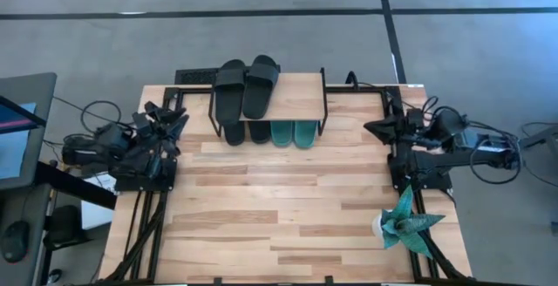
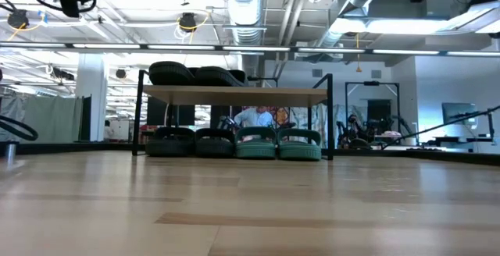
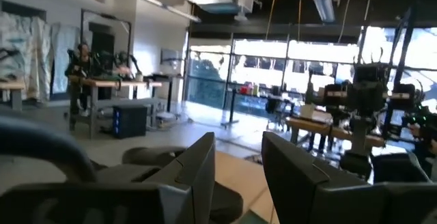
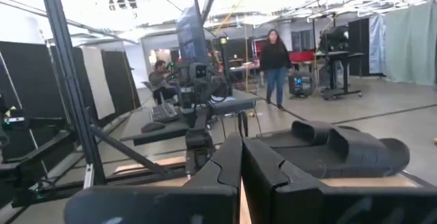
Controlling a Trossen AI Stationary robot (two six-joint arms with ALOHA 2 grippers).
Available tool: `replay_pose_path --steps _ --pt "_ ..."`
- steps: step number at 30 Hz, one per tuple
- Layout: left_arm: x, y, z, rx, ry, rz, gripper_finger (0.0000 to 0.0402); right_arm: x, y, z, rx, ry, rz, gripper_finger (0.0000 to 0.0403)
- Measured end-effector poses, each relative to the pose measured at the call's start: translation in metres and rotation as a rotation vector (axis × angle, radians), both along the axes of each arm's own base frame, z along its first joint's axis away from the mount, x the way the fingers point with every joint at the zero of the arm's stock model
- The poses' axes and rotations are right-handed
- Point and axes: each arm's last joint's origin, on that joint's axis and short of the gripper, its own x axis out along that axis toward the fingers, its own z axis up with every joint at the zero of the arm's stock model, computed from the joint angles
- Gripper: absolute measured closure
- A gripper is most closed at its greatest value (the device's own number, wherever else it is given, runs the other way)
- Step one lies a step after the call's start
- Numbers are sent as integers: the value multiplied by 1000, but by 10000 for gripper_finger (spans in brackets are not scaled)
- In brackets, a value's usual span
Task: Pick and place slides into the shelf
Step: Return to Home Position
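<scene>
high view: shelf (image 1: 296,103) holds two black slides (image 1: 260,81) on top, four beneath

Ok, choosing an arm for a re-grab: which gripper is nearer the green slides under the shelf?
Right. The right gripper sits off the right end of the shelf, beside the green slides; the left gripper waits off the opposite end, farther away.

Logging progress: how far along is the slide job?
Done: two black slides lie on the shelf; two black and two green slides sit under it. In hand: nothing; left gripper and right gripper rest empty at the table edges. Left: no loose slides.
</scene>
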Motion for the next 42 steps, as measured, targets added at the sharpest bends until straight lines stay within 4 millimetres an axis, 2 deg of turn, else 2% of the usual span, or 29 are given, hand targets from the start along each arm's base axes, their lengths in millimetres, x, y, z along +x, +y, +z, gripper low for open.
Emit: replay_pose_path --steps 9,12,17,29,37,42 --pt "5 2 -5 3 -5 -35 292 14 -4 -3 18 22 68 403" --pt "12 2 -17 0 -38 -56 292 15 -4 -3 18 21 70 403" --pt "25 3 -48 -50 -34 -74 292 14 -4 -1 9 -1 68 403" --pt "34 6 -83 -63 -76 -61 292 12 -5 -5 22 38 35 403" --pt "34 7 -85 -73 -66 -80 292 13 -5 -8 17 50 30 403" --pt "34 7 -85 -74 -66 -80 292 18 -5 -31 50 68 34 403"
